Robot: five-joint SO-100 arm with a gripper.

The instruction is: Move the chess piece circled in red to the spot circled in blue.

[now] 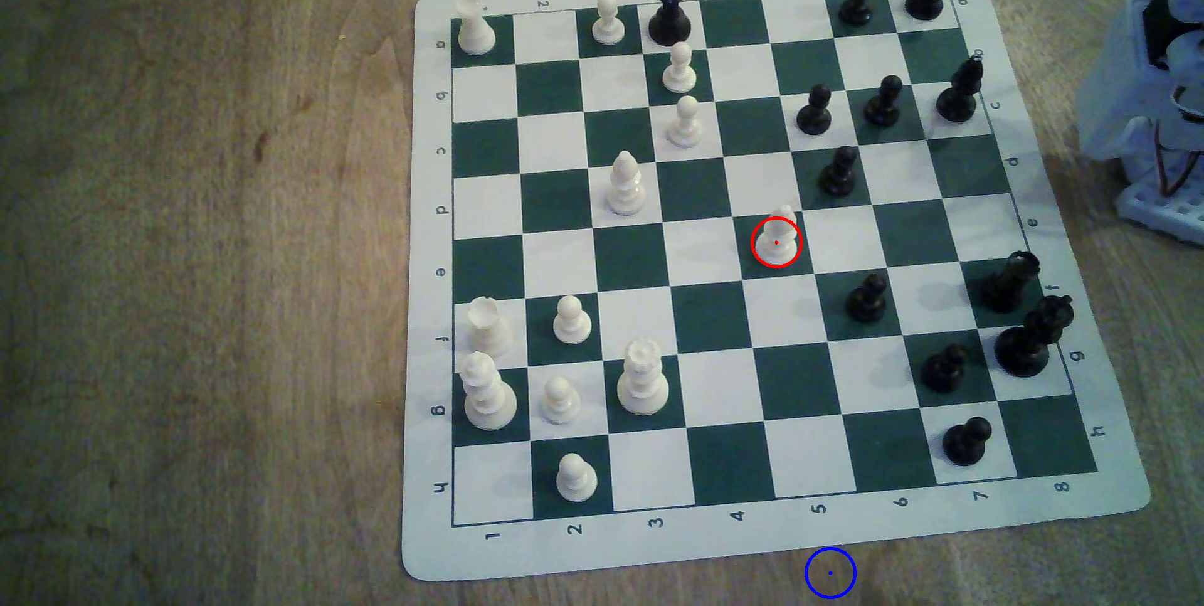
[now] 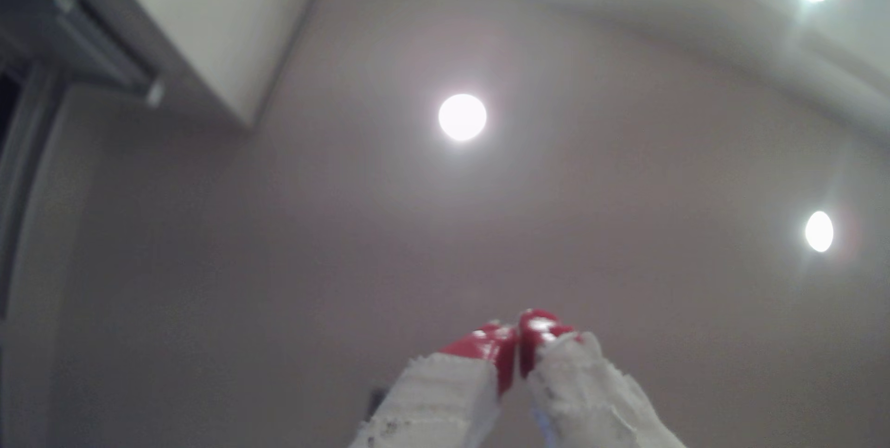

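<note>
While gripper [image 2: 517, 332] points ceilingward, one red-circled pawn [image 1: 777, 236], one blue ring [image 1: 830, 573]

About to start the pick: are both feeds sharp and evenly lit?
Exterior view: soft but usable, the circled pawn and blue ring clear. Wrist view: blurred, pointing at a ceiling with glaring lamps; the gripper out of focus, tips together.

arm [image 1: 1166, 91] cropped (exterior view's right), blurred
</note>
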